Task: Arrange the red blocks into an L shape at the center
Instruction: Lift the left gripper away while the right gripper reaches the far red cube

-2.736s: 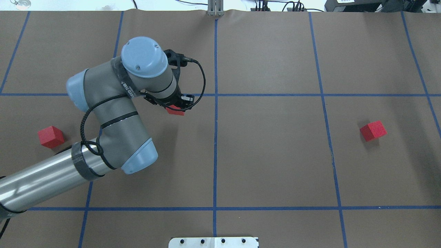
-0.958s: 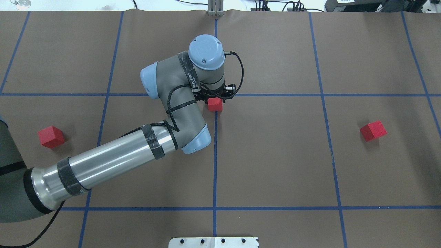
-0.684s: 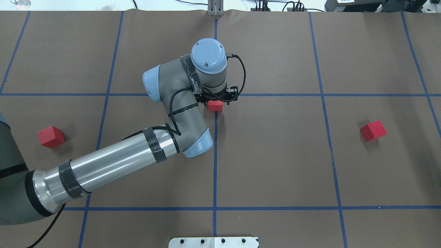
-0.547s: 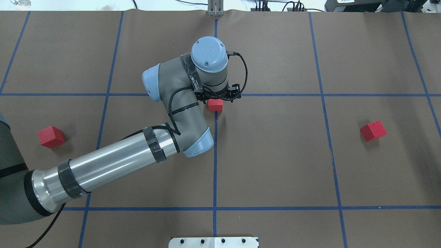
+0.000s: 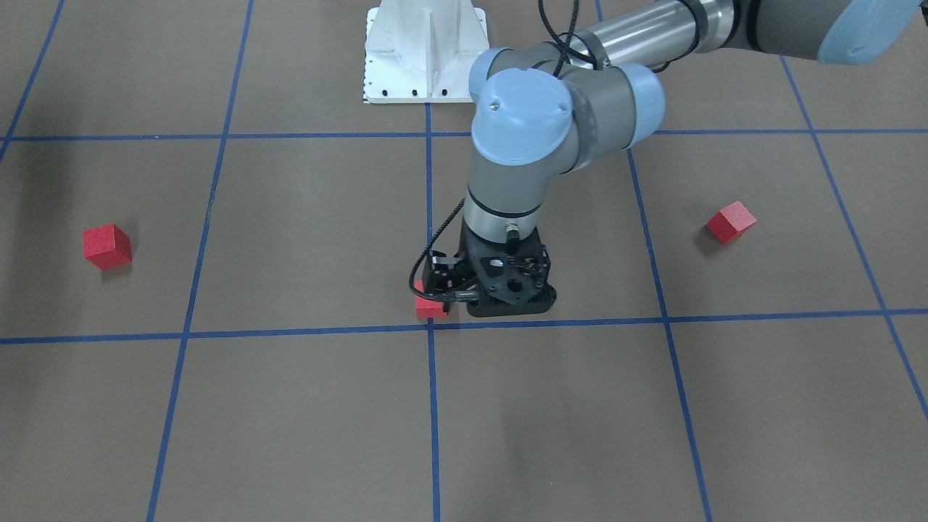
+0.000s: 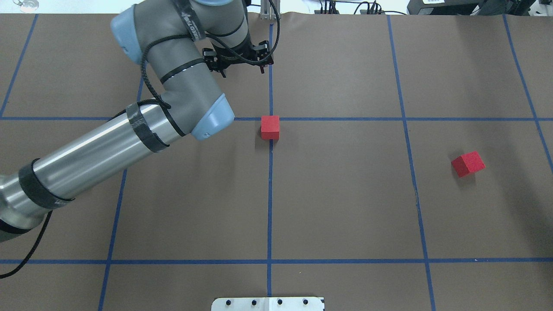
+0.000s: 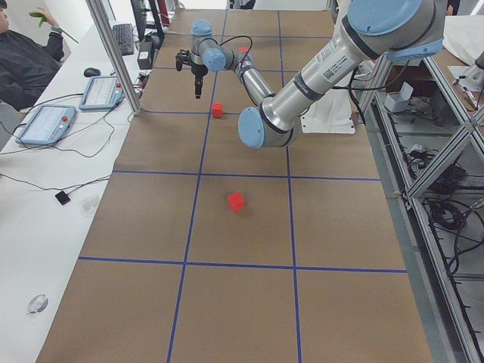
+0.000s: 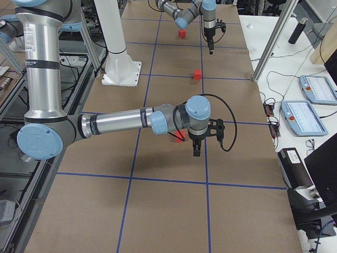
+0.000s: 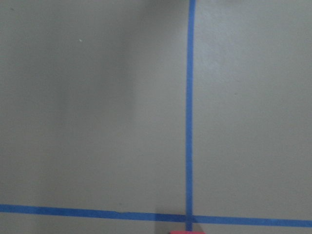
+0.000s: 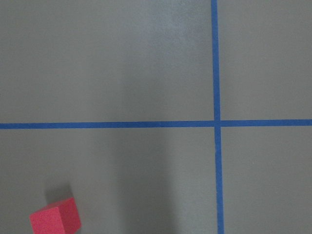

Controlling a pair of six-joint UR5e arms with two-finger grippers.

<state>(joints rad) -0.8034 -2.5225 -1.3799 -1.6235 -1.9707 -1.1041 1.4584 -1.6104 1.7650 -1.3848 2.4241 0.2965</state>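
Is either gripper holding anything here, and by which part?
Left gripper holds nothing: it is open, and the middle block rests free. Right gripper: holds nothing either.

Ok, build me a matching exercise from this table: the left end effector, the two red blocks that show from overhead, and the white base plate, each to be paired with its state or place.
Things
1. left end effector
2. red block at the center
3. red block on the robot's right
4. white base plate

States or places
a. turned askew to the blue tape
b. open
c. at the robot's edge of the table
d. square to the blue tape, sitting on one line

Pairs: 1-b, 2-d, 3-a, 4-c
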